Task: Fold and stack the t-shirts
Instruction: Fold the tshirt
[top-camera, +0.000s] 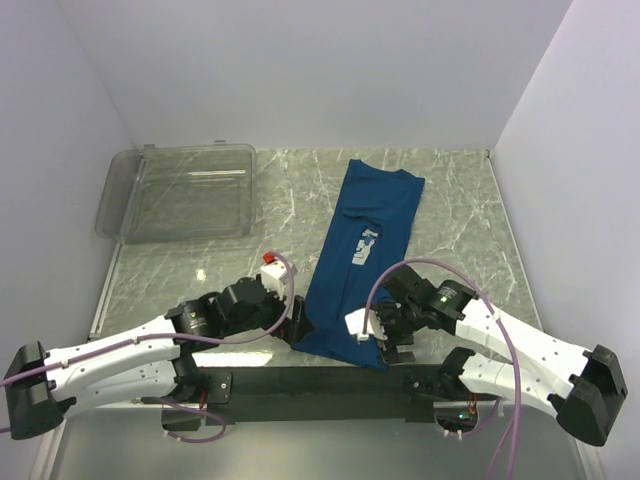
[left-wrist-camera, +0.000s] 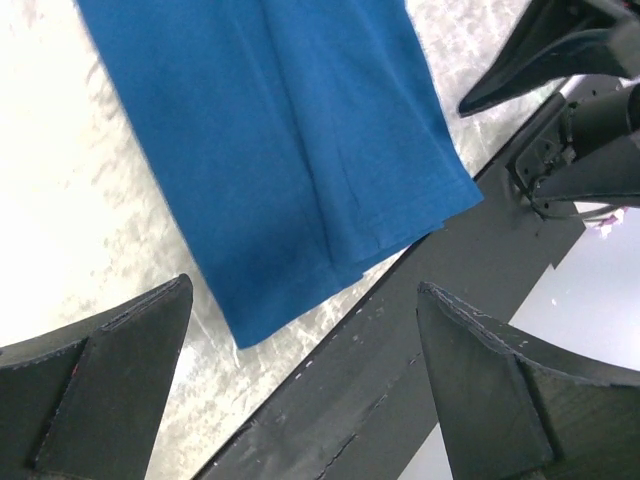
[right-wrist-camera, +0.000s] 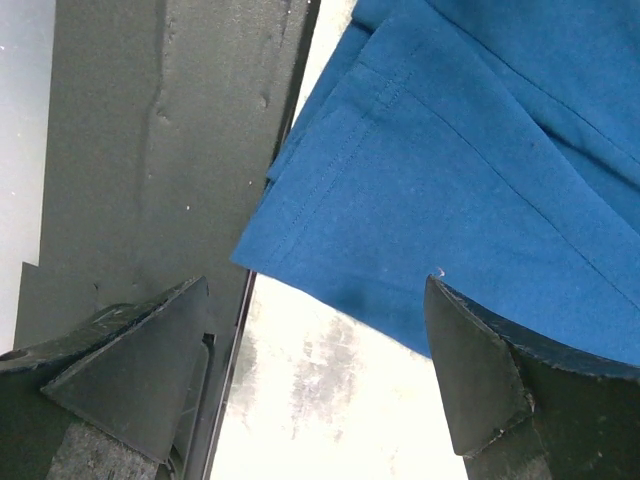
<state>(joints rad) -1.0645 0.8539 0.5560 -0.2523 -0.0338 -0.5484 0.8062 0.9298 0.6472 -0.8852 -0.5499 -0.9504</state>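
Note:
One dark blue t-shirt (top-camera: 365, 250) lies on the marble table, folded lengthwise into a long strip running from the far right down to the near middle, its pale print (top-camera: 363, 245) facing up. My left gripper (top-camera: 296, 325) hovers open at the left side of the strip's near end; in the left wrist view the t-shirt's hem corner (left-wrist-camera: 300, 150) lies just beyond the gripper (left-wrist-camera: 305, 287). My right gripper (top-camera: 378, 328) is open at the right side of that same end. Seen from the right wrist, the stitched hem of the t-shirt (right-wrist-camera: 480, 150) lies ahead of the gripper (right-wrist-camera: 315, 287), which holds nothing.
A clear plastic bin (top-camera: 180, 190) stands at the far left of the table. The black base rail (top-camera: 300, 380) runs along the near edge, just under the shirt's near end. White walls close in the left, back and right sides.

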